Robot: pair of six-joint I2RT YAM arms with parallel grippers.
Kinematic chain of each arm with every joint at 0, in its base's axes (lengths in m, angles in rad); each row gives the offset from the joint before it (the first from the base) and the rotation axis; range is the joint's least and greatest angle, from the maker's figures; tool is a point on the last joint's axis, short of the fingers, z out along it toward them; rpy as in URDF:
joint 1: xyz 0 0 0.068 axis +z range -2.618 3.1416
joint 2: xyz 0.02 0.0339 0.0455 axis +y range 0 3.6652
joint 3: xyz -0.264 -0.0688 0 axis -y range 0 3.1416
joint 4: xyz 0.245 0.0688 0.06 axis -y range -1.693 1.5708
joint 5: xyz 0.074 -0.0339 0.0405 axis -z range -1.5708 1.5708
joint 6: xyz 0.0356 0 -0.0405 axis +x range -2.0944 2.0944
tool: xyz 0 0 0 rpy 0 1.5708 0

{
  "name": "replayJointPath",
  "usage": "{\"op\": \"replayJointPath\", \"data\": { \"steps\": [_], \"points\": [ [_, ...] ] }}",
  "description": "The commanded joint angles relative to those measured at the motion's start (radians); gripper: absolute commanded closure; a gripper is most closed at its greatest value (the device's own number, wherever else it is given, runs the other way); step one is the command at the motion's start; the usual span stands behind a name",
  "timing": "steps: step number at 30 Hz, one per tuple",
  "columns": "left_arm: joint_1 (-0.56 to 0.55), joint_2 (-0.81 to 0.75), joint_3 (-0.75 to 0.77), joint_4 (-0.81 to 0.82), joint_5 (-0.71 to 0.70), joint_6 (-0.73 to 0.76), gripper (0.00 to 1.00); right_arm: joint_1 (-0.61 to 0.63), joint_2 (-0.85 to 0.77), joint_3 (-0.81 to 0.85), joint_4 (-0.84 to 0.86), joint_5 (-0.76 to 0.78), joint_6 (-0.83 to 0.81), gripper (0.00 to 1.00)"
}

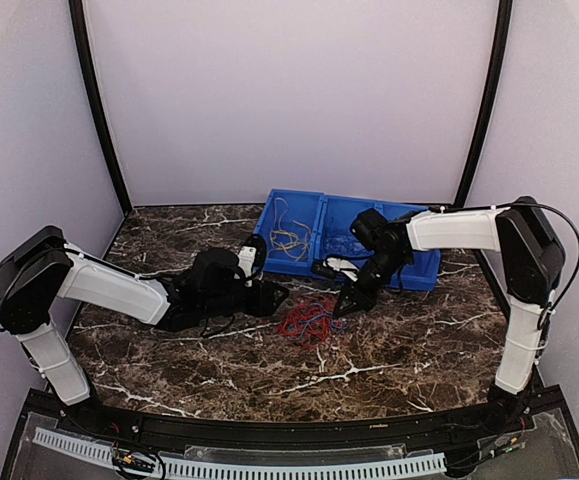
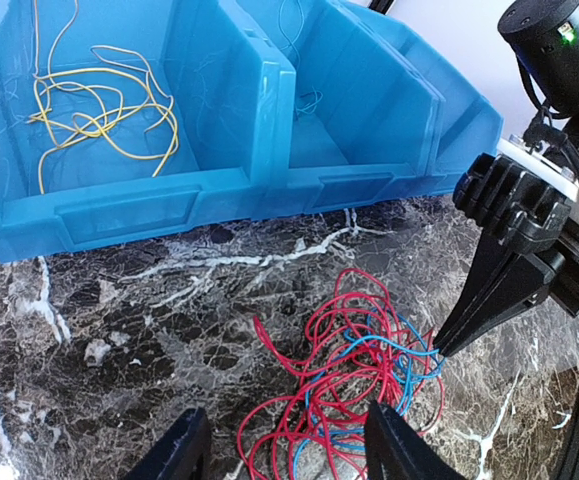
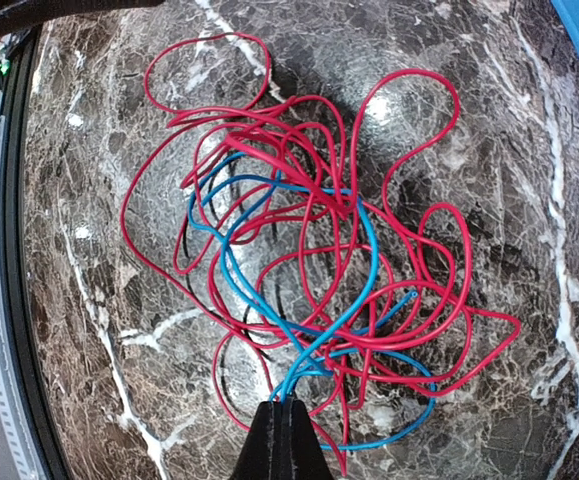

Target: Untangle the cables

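The cables (image 1: pixel 307 318) are a tangle of red and blue wires lying on the marble table in front of the blue bin (image 1: pixel 424 272). My right gripper (image 1: pixel 347 303) is at the tangle's right edge, shut on blue wire strands; in the right wrist view its closed fingertips (image 3: pixel 287 430) pinch the blue wire (image 3: pixel 344 310) where it leaves the red loops (image 3: pixel 299 160). My left gripper (image 2: pixel 289 455) is open, its fingers (image 2: pixel 399 445) on either side of the tangle's near-left part (image 2: pixel 354 385), holding nothing. Yellow wires (image 2: pixel 99 115) lie in the bin's left compartment.
The blue bin (image 2: pixel 219 190) has three compartments and stands at the back of the table; thin blue wire (image 2: pixel 304 60) lies in its middle one. The right arm's wrist (image 2: pixel 559 60) hangs above the tangle's right side. Black frame posts stand at the back corners.
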Motion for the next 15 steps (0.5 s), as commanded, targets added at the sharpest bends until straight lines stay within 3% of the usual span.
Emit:
{"op": "replayJointPath", "data": {
  "steps": [1,5,15],
  "points": [
    [0.004,-0.006,0.006,0.011,0.018,-0.002,0.46,0.007,-0.015,0.039,-0.037,-0.037,-0.004,1.00],
    [0.005,-0.012,-0.003,0.051,0.033,0.007,0.46,0.008,-0.047,0.063,-0.080,-0.086,-0.010,1.00],
    [0.003,-0.007,-0.056,0.277,0.268,0.038,0.45,0.008,-0.125,0.122,-0.174,-0.197,-0.054,1.00]
  ]
}}
